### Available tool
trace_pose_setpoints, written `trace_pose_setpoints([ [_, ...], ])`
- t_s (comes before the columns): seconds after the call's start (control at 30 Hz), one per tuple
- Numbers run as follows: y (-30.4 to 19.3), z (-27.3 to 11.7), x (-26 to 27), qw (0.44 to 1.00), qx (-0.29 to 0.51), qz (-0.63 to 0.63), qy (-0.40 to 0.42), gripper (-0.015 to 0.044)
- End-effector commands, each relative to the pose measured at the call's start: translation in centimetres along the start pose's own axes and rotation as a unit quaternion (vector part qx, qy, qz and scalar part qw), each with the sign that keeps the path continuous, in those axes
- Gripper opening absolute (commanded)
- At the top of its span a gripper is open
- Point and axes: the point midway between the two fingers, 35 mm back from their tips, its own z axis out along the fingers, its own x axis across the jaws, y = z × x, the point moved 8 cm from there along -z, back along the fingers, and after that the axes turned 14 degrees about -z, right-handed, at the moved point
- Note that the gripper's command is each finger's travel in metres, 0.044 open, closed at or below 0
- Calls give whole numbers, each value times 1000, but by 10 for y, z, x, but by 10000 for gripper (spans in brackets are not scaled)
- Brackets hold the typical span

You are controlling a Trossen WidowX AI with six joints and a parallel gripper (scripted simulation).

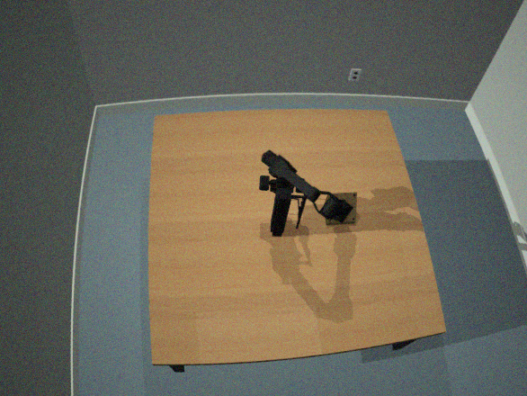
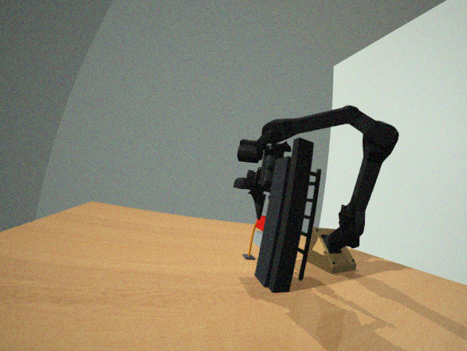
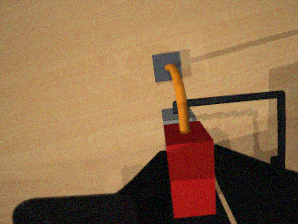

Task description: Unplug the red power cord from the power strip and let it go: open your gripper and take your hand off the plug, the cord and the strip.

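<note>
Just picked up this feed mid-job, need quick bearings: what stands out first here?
The bright red block-shaped plug stands out, clamped in the black parallel-jaw gripper, low in the wrist view. A curved orange cord runs from it to a small grey square pad on the wooden table.

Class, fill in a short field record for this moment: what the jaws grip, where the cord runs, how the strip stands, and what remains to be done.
gripper: jaws shut on the red plug
cord: orange, curving from the plug's top to a small grey pad on the table
power strip: dark, standing tilted, propped by a ladder-like frame
remaining: pushing the plug into the strip's socket, releasing it and moving clear
</note>
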Motion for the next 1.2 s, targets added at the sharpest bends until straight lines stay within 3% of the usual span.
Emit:
trace_pose_setpoints([
  [0.0,8,-1,-1,1000,-2,0,0,0],
  [0.9,50,-5,-13,1000,-4,0,1,0],
  [1.17,37,-1,-8,1000,-2,0,2,210],
])
